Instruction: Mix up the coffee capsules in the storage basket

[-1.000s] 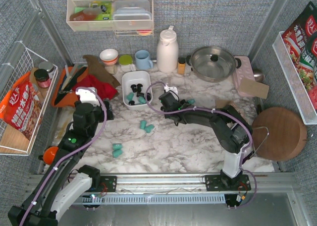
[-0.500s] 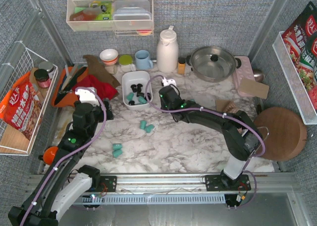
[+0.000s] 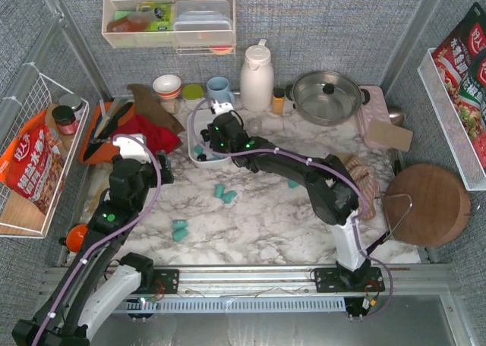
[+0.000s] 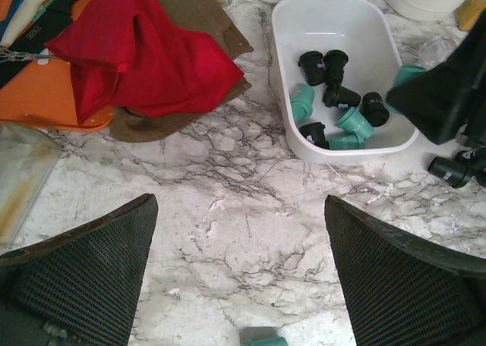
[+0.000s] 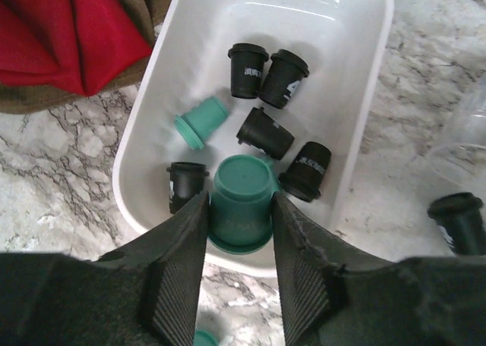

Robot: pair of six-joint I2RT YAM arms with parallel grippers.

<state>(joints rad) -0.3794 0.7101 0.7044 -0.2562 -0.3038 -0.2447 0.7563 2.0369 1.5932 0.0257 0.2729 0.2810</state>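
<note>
Marble table [image 3: 258,224] with white storage basket [image 3: 196,130], loose teal coffee capsules [image 3: 224,193], red cloth [image 3: 159,137].

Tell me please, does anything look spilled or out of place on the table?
Yes. Several teal capsules lie loose on the marble table, outside the white basket. Some black capsules also lie outside, near the basket's wall. They look as if they belong inside it.

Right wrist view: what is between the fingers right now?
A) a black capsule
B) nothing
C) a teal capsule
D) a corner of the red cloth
C: a teal capsule sits clamped between the right fingers, held over the near end of the white storage basket.
</note>
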